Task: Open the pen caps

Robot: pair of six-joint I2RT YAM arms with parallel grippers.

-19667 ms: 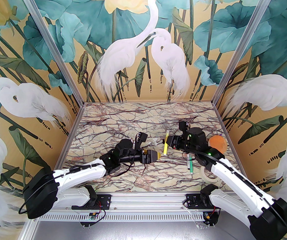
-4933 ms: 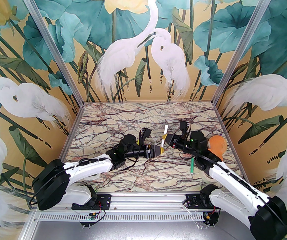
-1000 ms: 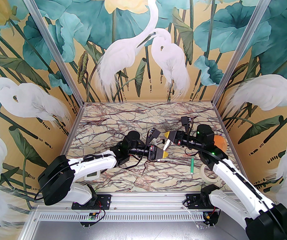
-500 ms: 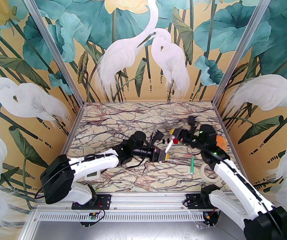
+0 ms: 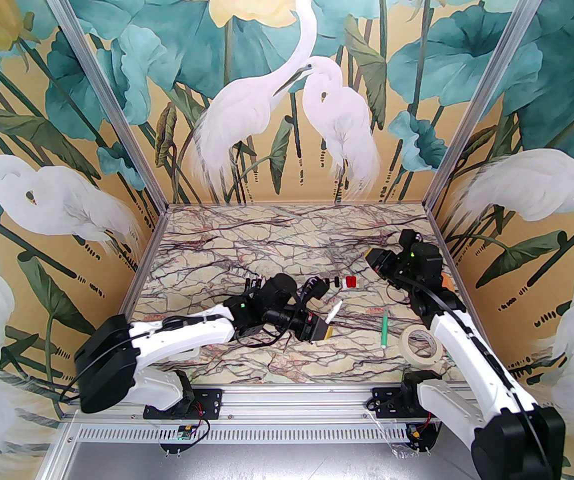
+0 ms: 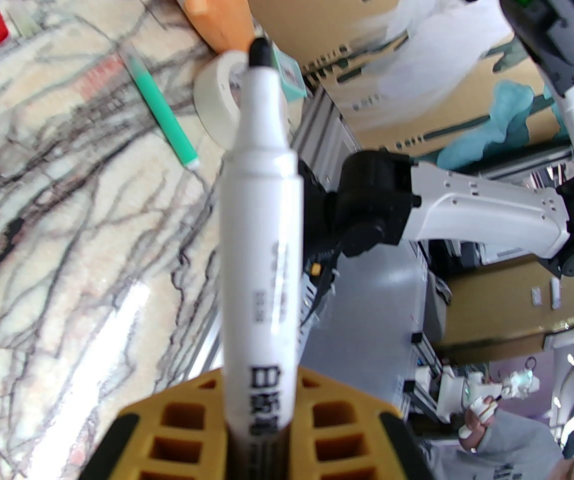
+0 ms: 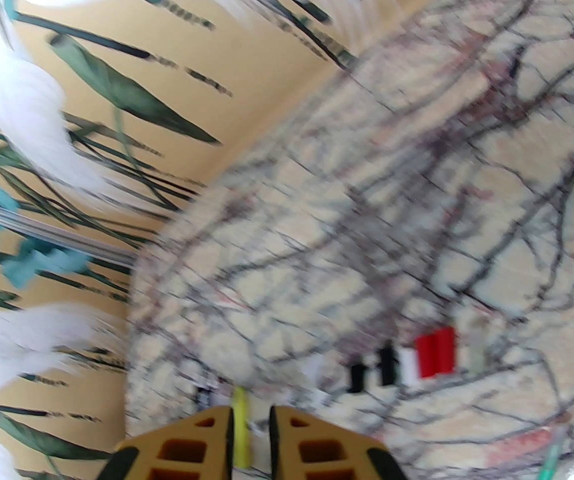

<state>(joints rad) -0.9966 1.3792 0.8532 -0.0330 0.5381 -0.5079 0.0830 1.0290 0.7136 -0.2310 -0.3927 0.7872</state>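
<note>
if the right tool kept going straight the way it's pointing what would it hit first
Probably bare table: the right tool aims at open marble, passing beside the loose pen caps. The blurred wrist view leaves depth unclear.

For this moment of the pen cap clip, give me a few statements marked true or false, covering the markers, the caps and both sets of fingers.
1. The left gripper has its fingers shut on a white marker. True.
2. That marker's cap is on. False: its black tip is bare.
3. A green marker lies on the table near a roll of tape, without touching it. True.
4. The red caps lie inside the tape roll. False: they lie on bare table farther back, in a row with the black caps.
5. The right gripper has its fingers spread wide. False: they stand almost together.
</note>
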